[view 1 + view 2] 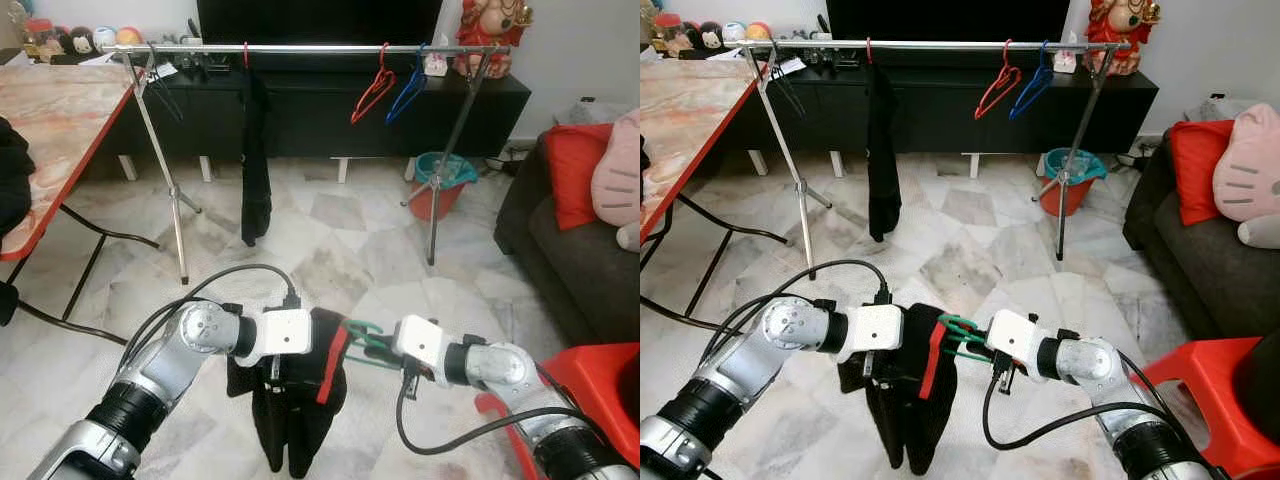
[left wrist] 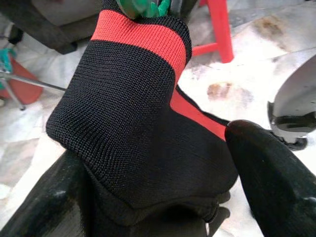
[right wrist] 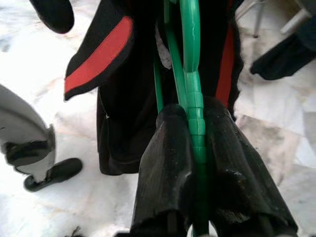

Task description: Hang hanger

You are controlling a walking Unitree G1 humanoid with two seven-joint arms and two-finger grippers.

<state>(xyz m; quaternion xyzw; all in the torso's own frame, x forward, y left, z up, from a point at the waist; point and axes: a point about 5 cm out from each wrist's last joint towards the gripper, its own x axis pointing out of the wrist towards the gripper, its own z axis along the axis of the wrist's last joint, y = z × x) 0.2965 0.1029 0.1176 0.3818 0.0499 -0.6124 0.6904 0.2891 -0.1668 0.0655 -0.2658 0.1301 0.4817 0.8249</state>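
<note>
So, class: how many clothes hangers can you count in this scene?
5: green hanger in the right gripper; on the rail, dark hanger, red hanger, blue hanger, and red hook carrying black clothing. Others may be hidden.

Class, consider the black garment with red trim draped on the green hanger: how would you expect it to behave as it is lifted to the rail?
The black garment probably stays floppy: it hangs in loose folds below the green hanger. Its knit looks soft, so likely light. It may swing or slip, being draped while the right gripper clamps the hanger.

Both arms bent inward, left claw gripping cloth, right claw clamped on a hanger
</note>
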